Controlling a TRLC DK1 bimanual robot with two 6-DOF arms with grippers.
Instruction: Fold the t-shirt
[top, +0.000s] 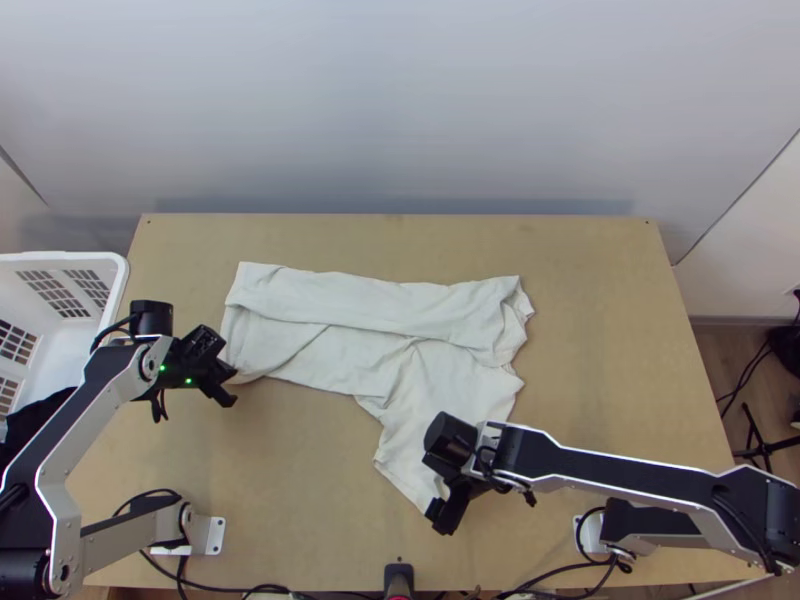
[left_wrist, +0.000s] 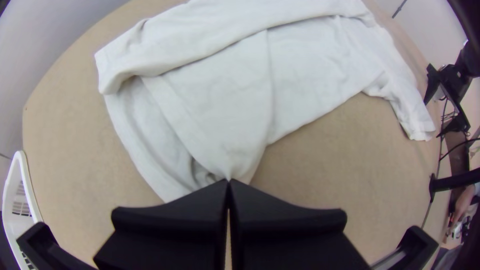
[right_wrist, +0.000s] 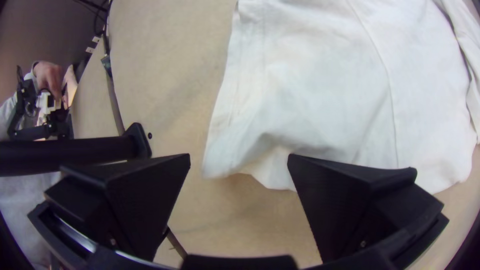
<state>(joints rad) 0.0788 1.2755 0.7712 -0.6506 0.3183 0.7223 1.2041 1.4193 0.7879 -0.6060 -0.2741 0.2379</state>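
The desk (top: 300, 480) is carrying the t-shirt (top: 380, 300) near its middle, the long axis running left to right, the far side folded over lengthwise. A white basket (top: 80, 258) is standing past the left end. One sleeve (top: 400, 450) is pointing nearward, its end lying between the right hand (right_wrist: 239, 156) and the body; that hand, the nearer, is gaping and holding nothing, likely needing to pinch there. The left hand (left_wrist: 229, 180) is clenching the shirt's near-left part. A dark post (top: 398, 574) is standing near the right hand.
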